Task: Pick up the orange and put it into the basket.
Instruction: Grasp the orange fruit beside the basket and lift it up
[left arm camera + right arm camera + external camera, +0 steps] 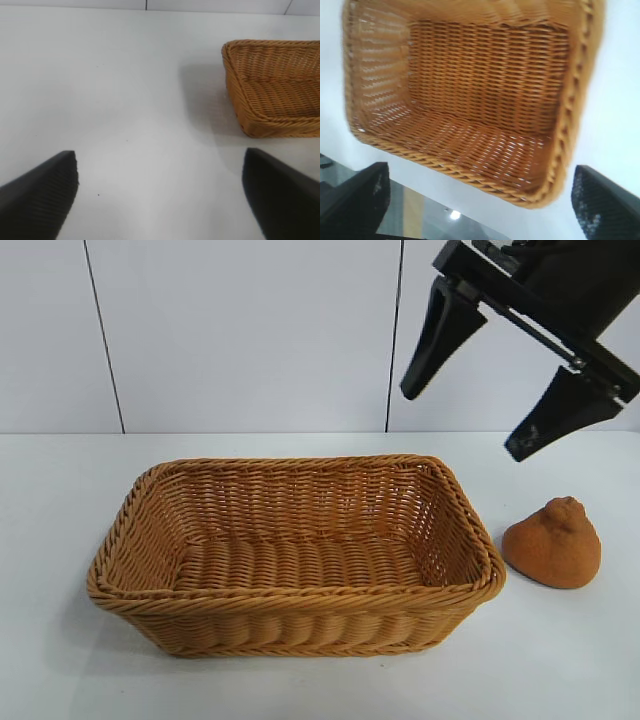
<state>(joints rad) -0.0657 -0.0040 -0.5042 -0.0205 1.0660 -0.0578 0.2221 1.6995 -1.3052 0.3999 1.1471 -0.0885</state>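
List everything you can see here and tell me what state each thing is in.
orange: on the table, right of the basket, not held.
basket: upright, empty.
right gripper: open, empty, in the air above the right end of the basket.
left gripper: open, empty, over bare table.

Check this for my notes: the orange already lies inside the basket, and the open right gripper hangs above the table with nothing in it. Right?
Not quite. The exterior view shows the orange on the table beside the basket, not inside it; the basket holds nothing. The rest stands: the right gripper hangs open above the table with nothing in it.
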